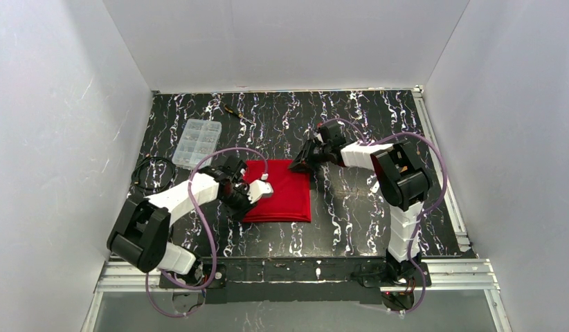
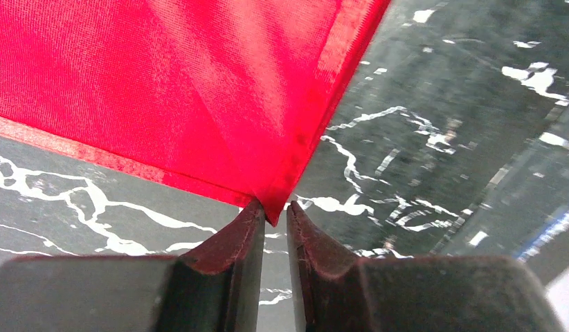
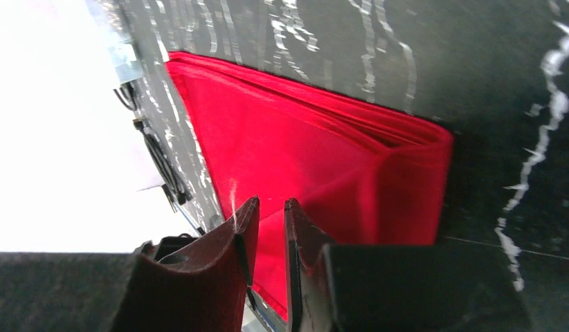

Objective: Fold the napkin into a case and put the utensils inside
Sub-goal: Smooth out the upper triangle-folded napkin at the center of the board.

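Observation:
The red napkin (image 1: 287,195) lies folded into a layered rectangle in the middle of the table. My left gripper (image 1: 256,196) is at the napkin's left edge. In the left wrist view its jaws (image 2: 273,206) stand a narrow gap apart, and a corner of the napkin (image 2: 164,83) just reaches between the tips without being pinched. My right gripper (image 1: 300,164) is low over the far right corner. Its jaws (image 3: 271,204) are slightly apart, and the napkin (image 3: 302,152) shows through the gap. The utensils are out of view.
A clear plastic compartment box (image 1: 195,142) stands at the back left. Beyond it lies a thin black-and-yellow tool (image 1: 235,113). A coiled black cable (image 1: 151,173) lies by the left wall. White walls close in the dark marbled table (image 1: 365,124).

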Controlling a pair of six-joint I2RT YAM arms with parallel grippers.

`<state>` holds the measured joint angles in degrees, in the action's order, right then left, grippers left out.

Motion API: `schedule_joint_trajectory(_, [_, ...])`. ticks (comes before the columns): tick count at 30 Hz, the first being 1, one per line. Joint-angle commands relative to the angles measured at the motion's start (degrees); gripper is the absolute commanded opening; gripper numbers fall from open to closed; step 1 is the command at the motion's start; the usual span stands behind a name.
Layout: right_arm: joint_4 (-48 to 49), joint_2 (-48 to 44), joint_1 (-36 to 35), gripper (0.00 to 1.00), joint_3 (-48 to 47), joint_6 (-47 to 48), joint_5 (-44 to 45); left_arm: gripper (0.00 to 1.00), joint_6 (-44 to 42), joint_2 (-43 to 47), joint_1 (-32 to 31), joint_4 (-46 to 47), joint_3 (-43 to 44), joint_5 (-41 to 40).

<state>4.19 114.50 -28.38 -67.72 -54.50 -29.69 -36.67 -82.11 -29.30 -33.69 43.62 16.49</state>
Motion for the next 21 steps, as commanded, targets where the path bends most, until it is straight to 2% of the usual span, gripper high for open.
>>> schedule_joint_trajectory(1, [2.75,0.51,0.19,0.28,2.31,-1.22,0.31,0.17,3.35,4.76,0.91,-9.07,7.22,9.32])
schedule_joint_trajectory(4, [3.27,1.18,0.30,0.28,3.03,-0.96,0.42,0.18,7.18,5.00,1.08,-13.74,14.97,16.01])
schedule_joint_trajectory(6, [3.85,1.47,0.31,0.28,3.51,-1.02,0.55,0.19,8.96,3.77,1.00,-13.08,16.87,16.98])
schedule_joint_trajectory(10, [3.58,1.82,0.32,0.28,3.96,-0.24,1.09,0.20,9.30,1.75,-0.51,-2.64,10.91,6.45])
schedule_joint_trajectory(15, [4.60,2.26,0.35,0.28,5.11,-0.27,1.02,0.20,4.33,2.48,-1.93,6.65,1.27,-3.34])
schedule_joint_trajectory(18, [5.89,2.38,0.27,0.27,6.25,-0.85,0.79,0.19,2.20,2.89,-2.34,8.86,-1.86,-6.32])
schedule_joint_trajectory(21, [6.31,2.48,0.29,0.27,6.95,-1.04,0.73,0.19,1.78,3.20,-2.40,8.29,-2.20,-5.93])
